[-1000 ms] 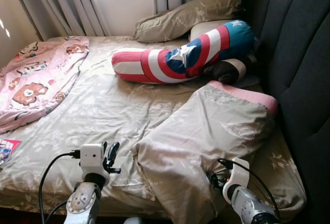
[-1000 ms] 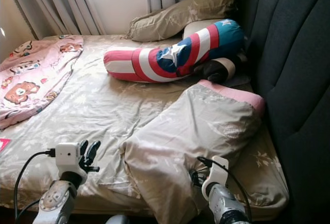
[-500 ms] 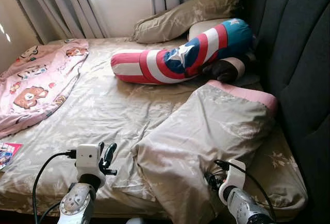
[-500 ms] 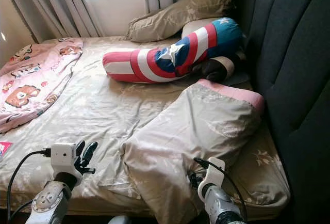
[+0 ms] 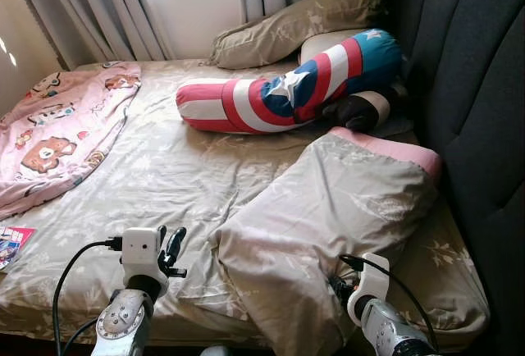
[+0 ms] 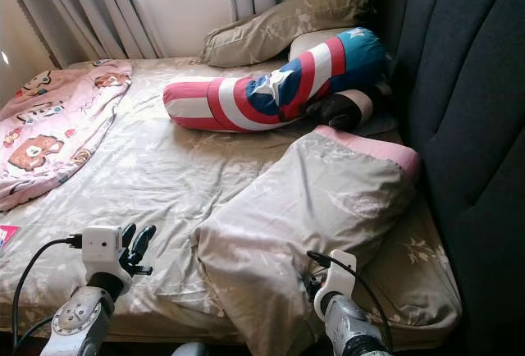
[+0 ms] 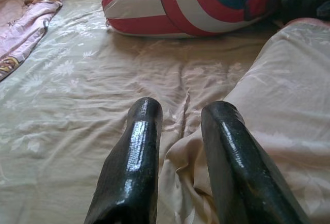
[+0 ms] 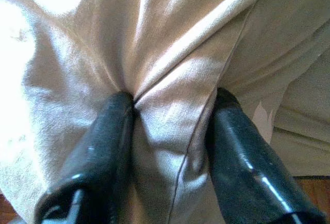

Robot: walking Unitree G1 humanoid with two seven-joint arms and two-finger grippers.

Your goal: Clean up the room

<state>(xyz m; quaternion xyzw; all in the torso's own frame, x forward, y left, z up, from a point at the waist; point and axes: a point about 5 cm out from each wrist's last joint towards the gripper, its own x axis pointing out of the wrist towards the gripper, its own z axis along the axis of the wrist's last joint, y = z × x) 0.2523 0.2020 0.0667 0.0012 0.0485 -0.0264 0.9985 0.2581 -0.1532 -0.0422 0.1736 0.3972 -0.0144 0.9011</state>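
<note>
matt, creased cloth pillow; glossy black fingers, seemingly plastic; headboard matt padded fabric.

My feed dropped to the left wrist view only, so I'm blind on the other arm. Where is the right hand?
Observer: The right hand is at the near edge of the beige blanket, with a fold of the fabric between its two fingers.
Operator: And where does my left hand sit on the bed?
Observer: The left hand hovers by the near side of the bed, beside the blanket's left edge, fingers apart and empty.
Operator: Anything off to the left of it?
Observer: A pink blanket with bear prints lies along the left side of the bed.
</note>
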